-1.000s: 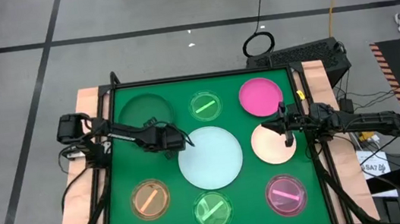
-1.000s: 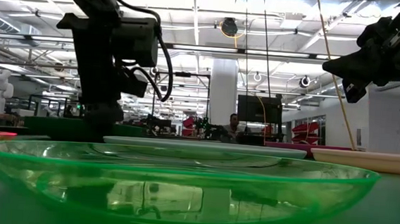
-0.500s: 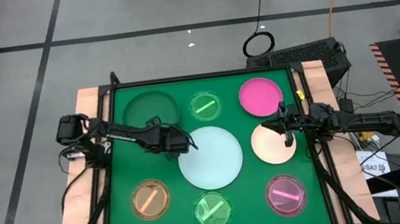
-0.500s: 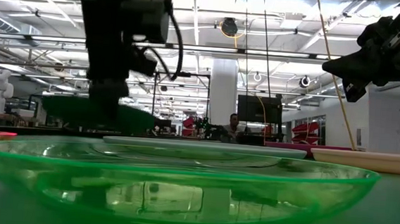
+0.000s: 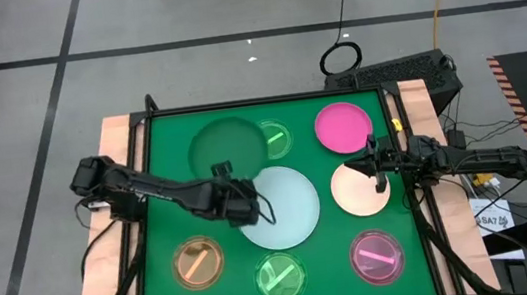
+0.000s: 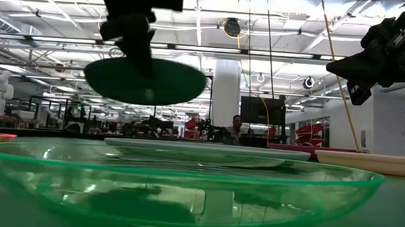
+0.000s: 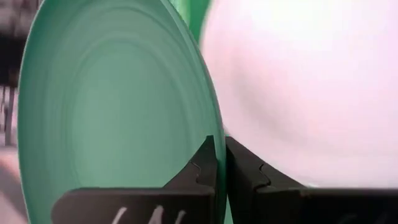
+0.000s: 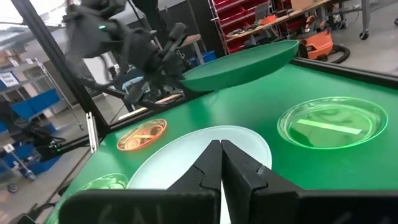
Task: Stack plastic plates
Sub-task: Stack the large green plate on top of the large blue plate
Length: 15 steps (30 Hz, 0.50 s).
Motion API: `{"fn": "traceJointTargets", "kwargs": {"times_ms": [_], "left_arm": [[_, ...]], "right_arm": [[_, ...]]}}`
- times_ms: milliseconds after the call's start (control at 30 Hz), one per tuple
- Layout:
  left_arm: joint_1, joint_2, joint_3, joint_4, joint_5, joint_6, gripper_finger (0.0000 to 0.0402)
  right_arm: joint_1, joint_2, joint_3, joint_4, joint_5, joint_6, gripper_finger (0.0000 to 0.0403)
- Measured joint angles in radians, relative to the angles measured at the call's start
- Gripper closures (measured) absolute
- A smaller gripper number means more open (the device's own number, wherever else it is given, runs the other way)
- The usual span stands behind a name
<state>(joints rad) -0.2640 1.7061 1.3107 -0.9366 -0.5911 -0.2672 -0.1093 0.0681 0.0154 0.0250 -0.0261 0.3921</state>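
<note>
L claw [image 5: 251, 206] pinched shut on rim of dk green plate [image 5: 228, 147]; plate lifted clear of worktop [image 5: 168, 230], held roughly level. In high view it overlaps edge of small transl. green plate [image 5: 275, 138] at far side, and sits just beside lg pale mint-white plate [image 5: 279, 207]. Low view: dk green plate [image 6: 145, 81] hangs in air under L arm, well above surface. L wrist view: fingers [image 7: 200, 171] pressed on plate edge [image 7: 112, 106], pale plate [image 7: 298, 81] alongside.

R claw [image 5: 380, 179] pressed together, empty, hovers over cream plate [image 5: 360, 189] near R edge of worktop. R wrist view: fingers [image 8: 208, 165] closed, nothing between.

Other plates, all flat on green mat, apart from each other:
- bright pink [image 5: 344, 127], far R
- orange, small [image 5: 198, 263], near L
- transl. green, small [image 5: 280, 275], near centre; fills foreground of low view [image 6: 176, 187]
- pink w/ stripe [image 5: 377, 257], near R

Person seated in room beyond worktop [image 6: 236, 124], low view.
</note>
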Motion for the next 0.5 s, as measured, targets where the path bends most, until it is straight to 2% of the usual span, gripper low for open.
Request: {"fn": "traceJointTargets", "kwargs": {"times_ms": [200, 500], "left_arm": [[-0.112, 0.010, 0.001, 0.136, -0.001, 0.212, 0.0388], [-0.205, 0.063, 0.003, 0.260, -0.005, 0.344, 0.0388]], "right_arm": [[0.000, 0.000, 0.000, 0.000, -0.004, 0.046, 0.0403], [0.000, -0.001, 0.000, 0.014, -0.007, 0.050, 0.0403]]}}
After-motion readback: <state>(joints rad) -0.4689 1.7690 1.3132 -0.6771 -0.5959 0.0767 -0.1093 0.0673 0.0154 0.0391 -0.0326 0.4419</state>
